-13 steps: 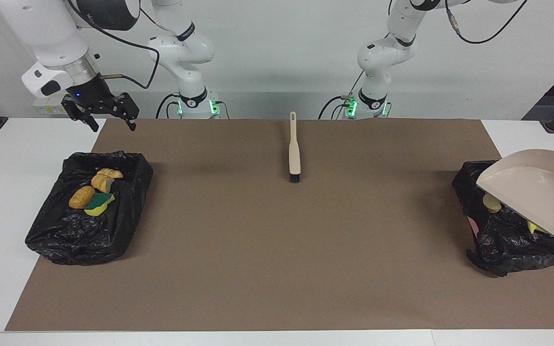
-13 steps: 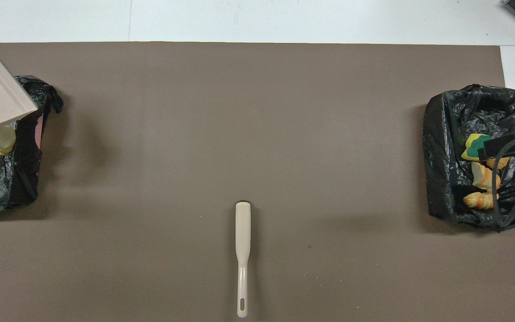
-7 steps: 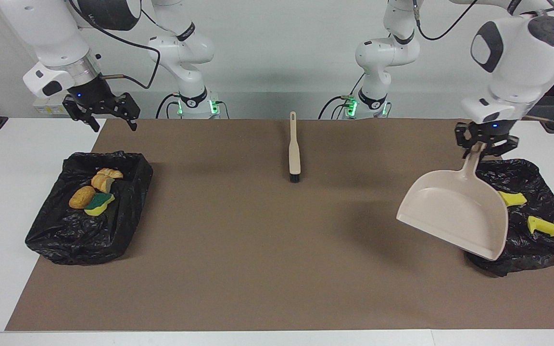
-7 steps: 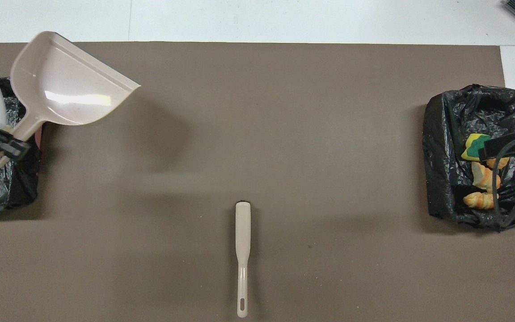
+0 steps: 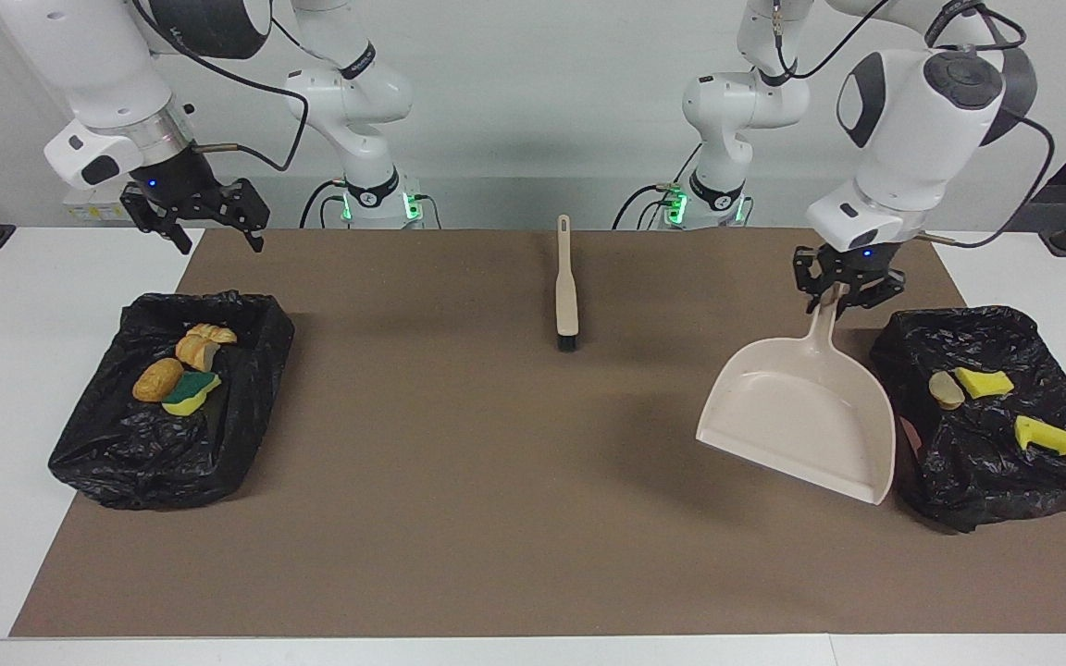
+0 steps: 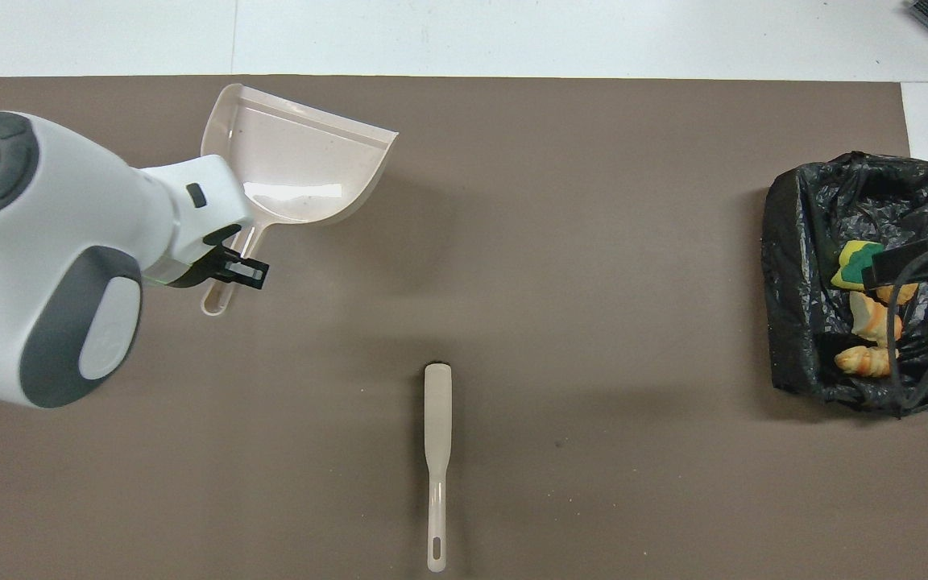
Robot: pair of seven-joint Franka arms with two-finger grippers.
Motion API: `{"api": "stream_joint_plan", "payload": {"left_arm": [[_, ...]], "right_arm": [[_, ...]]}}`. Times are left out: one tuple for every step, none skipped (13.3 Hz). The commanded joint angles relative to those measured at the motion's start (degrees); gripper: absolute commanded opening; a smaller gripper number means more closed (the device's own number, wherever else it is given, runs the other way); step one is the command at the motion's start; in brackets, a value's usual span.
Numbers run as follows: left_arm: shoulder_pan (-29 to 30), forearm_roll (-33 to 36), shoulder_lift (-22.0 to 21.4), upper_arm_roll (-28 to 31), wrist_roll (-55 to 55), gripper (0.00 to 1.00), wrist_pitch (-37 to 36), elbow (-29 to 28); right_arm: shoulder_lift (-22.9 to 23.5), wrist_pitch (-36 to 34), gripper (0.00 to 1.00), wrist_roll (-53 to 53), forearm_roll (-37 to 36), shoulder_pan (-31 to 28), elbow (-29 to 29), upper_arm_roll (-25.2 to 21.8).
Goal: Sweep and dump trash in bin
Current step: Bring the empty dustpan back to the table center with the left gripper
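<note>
Trash lies in two black-lined bins: bread chunks and a sponge scrap [image 5: 191,393] in the bin [image 5: 98,462] at the right arm's end, three more scraps [image 5: 1045,436] in the bin [image 5: 959,499] at the left arm's end. Beside that bin, the left gripper [image 5: 843,298] clamps the dustpan [image 5: 797,416] by its handle, pan empty and raised over the mat. Dumping looks done; setting the pan down flat seems next. The right gripper [image 5: 214,236] waits with fingers spread, over the table beside its bin. The brush [image 5: 566,296] lies released mid-mat
</note>
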Motion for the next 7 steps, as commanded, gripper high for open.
{"api": "stream_joint_plan", "payload": {"left_arm": [[-6.5, -1.7, 6.7, 1.4, -9.1, 0.00, 5.2, 1.7], [-8.6, -1.6, 9.2, 1.4, -13.8, 0.00, 9.2, 2.0], [-9.2, -1.4, 10.6, 1.4, -17.9, 0.00, 13.0, 2.2], [-10.2, -1.3, 12.0, 1.4, -20.1, 0.00, 14.1, 3.0], [-11.6, -1.3, 13.2, 1.4, -20.3, 0.00, 14.0, 4.8], [-12.7, -1.4, 14.0, 1.4, -21.9, 0.00, 13.9, 5.2], [-13.7, -1.4, 14.3, 1.4, -26.5, 0.00, 14.8, 5.1]], "right_arm": [[0.1, -0.4, 1.00, 0.8, 0.8, -0.3, 0.4, 0.1], [0.1, -0.4, 1.00, 0.8, 0.8, -0.3, 0.4, 0.1], [0.1, -0.4, 1.00, 0.8, 0.8, -0.3, 0.5, 0.1], [0.1, -0.4, 1.00, 0.8, 0.8, -0.3, 0.4, 0.1], [0.1, -0.4, 1.00, 0.8, 0.8, -0.3, 0.4, 0.1], [0.1, -0.4, 1.00, 0.8, 0.8, -0.2, 0.5, 0.1], [0.1, -0.4, 1.00, 0.8, 0.8, -0.3, 0.5, 0.1]]}}
